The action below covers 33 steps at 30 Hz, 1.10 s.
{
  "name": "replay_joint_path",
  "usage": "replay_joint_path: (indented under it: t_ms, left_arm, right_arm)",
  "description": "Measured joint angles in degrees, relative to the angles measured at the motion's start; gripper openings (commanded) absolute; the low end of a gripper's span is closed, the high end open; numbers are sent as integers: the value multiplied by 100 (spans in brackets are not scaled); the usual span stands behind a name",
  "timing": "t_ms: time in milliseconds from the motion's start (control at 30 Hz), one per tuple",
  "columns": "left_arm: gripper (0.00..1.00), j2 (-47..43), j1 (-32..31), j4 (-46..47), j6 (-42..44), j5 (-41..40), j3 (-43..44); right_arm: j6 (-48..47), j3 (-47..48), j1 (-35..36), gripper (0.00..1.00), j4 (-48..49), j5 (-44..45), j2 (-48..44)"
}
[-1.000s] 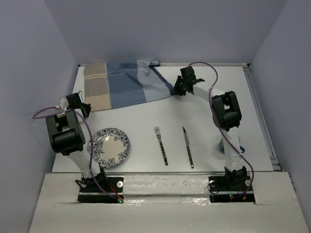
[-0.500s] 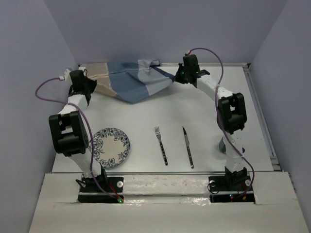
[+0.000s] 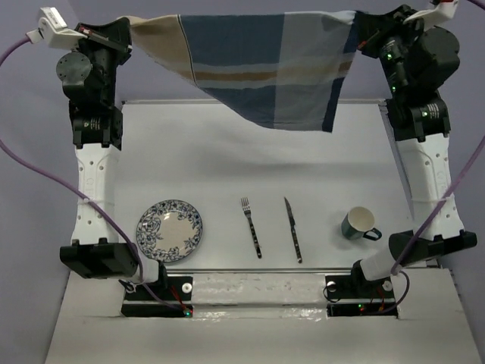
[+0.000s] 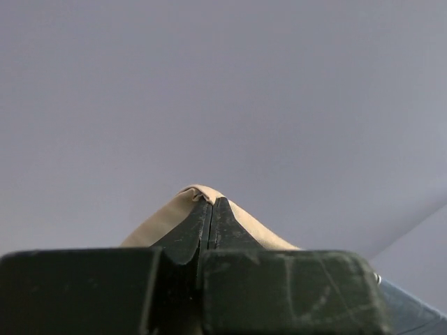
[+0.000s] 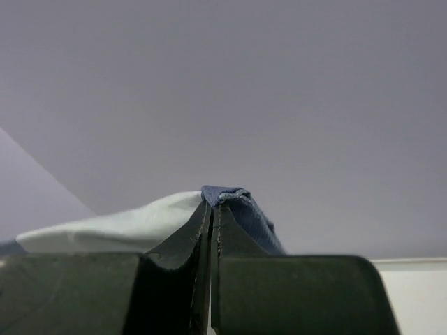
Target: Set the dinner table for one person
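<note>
1. Left gripper [image 4: 212, 208] clamped on the striped cloth mat's [image 3: 265, 76] beige corner; right gripper [image 5: 211, 208] clamped on its blue corner.
2. Mat hangs spread between them above the dinner table's [image 3: 227, 163] far side.
3. Plate [image 3: 170, 230], fork [image 3: 251, 226], knife [image 3: 292, 229], mug [image 3: 359, 224] line the near edge.

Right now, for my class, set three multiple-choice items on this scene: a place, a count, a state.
1. What lies just left of the knife? A) a spoon B) the fork C) a bowl
2. How many pieces of cutlery lie on the dinner table? A) one B) two C) four
3. The striped cloth is A) flat on the table B) rolled up C) held up in the air

Answers: 1 B, fork and knife lie side by side. 2 B, only those two. 3 C, the left hand and the right hand each pinch a corner.
</note>
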Motion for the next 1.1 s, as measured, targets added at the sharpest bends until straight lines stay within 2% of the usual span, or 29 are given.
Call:
replay_joint_path:
  t_ms: [133,233,467,533,667,733,800,900,1000,1100]
  left_arm:
    - [0,-149,0,90,-31,50,17]
    - [0,-44,-2,81,-68,125,-125]
    - [0,1069,-44,-223,-133,369,-168]
    - [0,1552,-44,-400,-162,413,96]
    - [0,2413,-55,-861,-297,570,938]
    - [0,2739,-87,-977,-302,627,1427]
    - [0,2767,-138,-1045,-299,684,1556]
    - [0,2385,-162,-885,-258,756,1093]
    - [0,1725,-151,-616,-256,826,31]
    - [0,981,-111,-7,-251,935,-1574]
  right_arm:
    - [35,-37,-365,0,-9,-138,-114]
    - [98,-133,-636,0,-61,-372,131]
    - [332,-212,-1147,0,-466,-1071,1329]
    - [398,7,-1204,0,-610,-1235,1661]
    - [566,1318,-1362,0,-1043,-1556,2677]
    - [608,1740,-1427,0,-1154,-1633,2900]
    - [605,1797,-1495,0,-1231,-1661,2826]
    - [603,1231,-1556,0,-1139,-1727,2343]
    - [590,-498,-1569,0,-721,-1860,1305]
    - [608,-2079,-1572,0,-267,-1974,614]
